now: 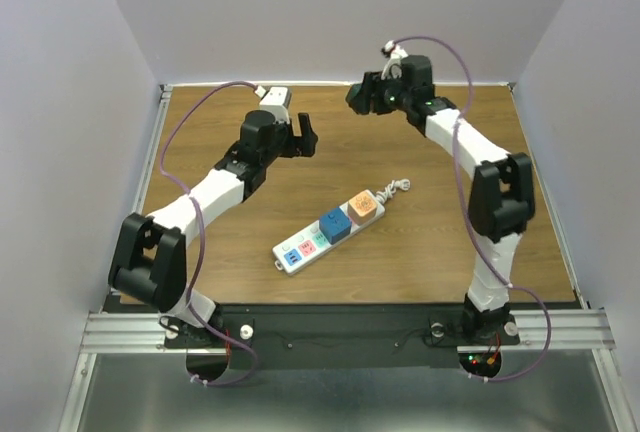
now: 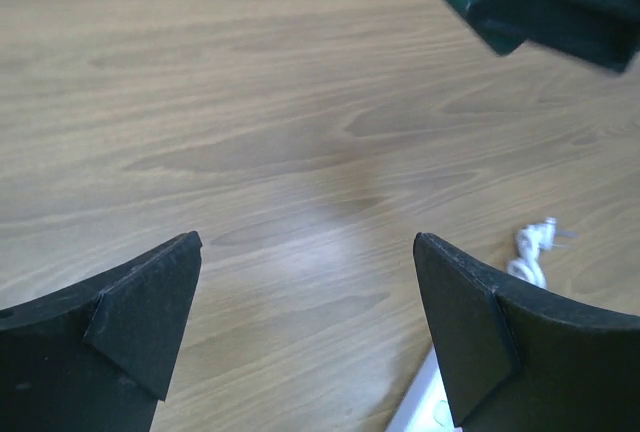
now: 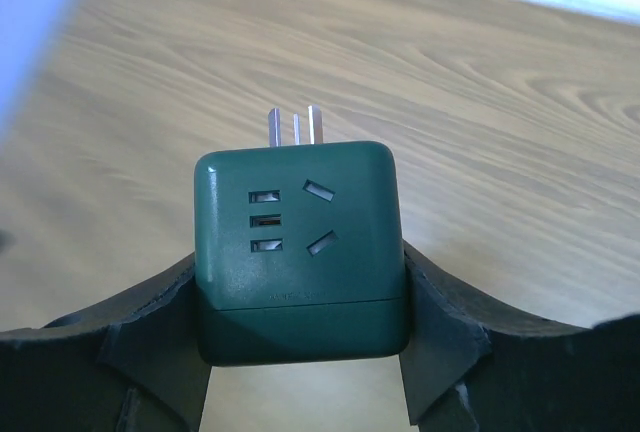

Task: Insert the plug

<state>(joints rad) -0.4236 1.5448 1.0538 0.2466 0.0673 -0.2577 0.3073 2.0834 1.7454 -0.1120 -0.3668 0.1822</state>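
Green plug (image 3: 300, 252) sits clamped between the right jaws, while the left jaws gape wide.

bright even light, bg slightly blurry

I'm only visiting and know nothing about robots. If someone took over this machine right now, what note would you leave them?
Left gripper: open, empty, over bare table.
Right gripper: shut on the green plug cube, held above the table's far side, prongs clear.
Power strip: flat mid-table, blue cube and orange cube already seated.
Done: plug grasped. Left: carry it to a free socket and push in.
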